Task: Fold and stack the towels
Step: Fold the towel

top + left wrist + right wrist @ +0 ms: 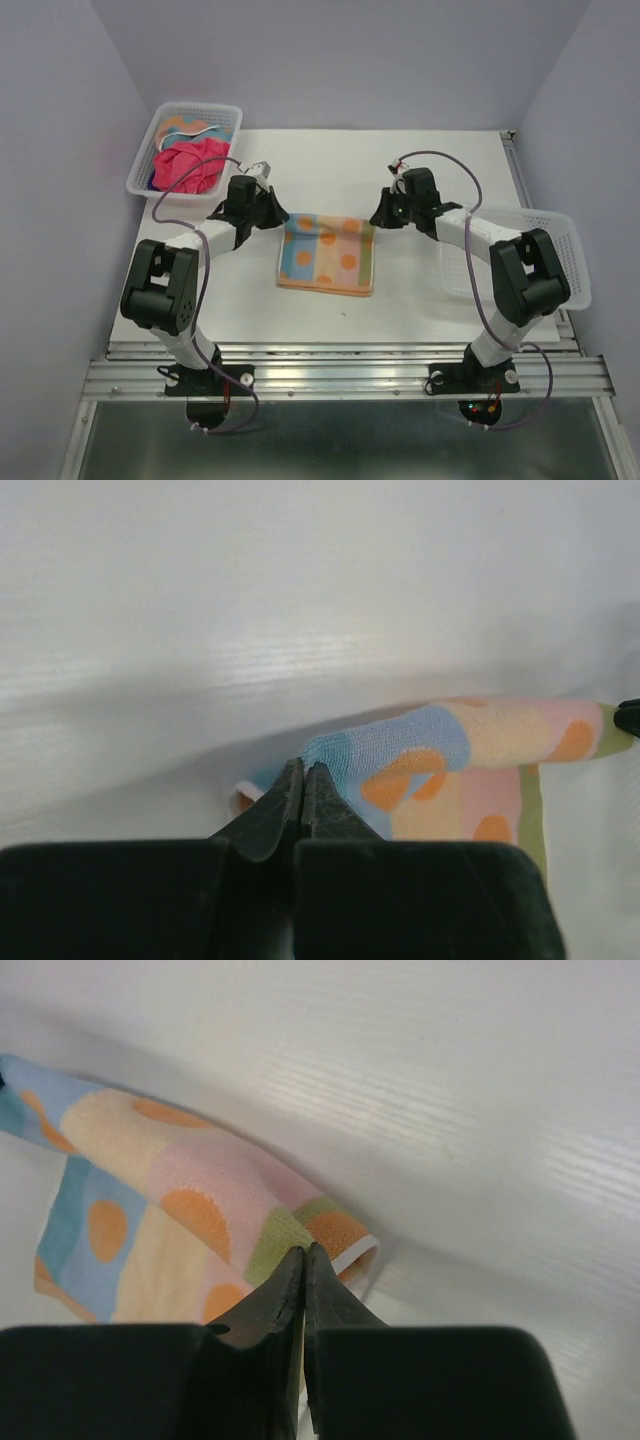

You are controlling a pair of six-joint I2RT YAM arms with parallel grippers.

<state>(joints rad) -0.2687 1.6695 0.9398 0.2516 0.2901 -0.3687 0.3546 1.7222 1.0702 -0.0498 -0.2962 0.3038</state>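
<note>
A towel (327, 254) with pastel blocks and orange dots lies in the middle of the table (440, 170). My left gripper (283, 217) is shut on its far left corner, and the blue corner (340, 752) rises up to the closed tips (304, 767). My right gripper (376, 220) is shut on the far right corner; the green and orange corner (300, 1220) sits at its tips (303, 1250). The far edge hangs stretched between both grippers, slightly off the table, while the near part rests flat. More towels, one pink-red (190, 165) and one orange-striped (188, 126), lie in the back-left basket.
A white mesh basket (230, 108) stands at the table's back left corner. A second white mesh basket (570, 225) sits at the right edge, partly under my right arm. The table's front edge meets a metal rail (340, 375).
</note>
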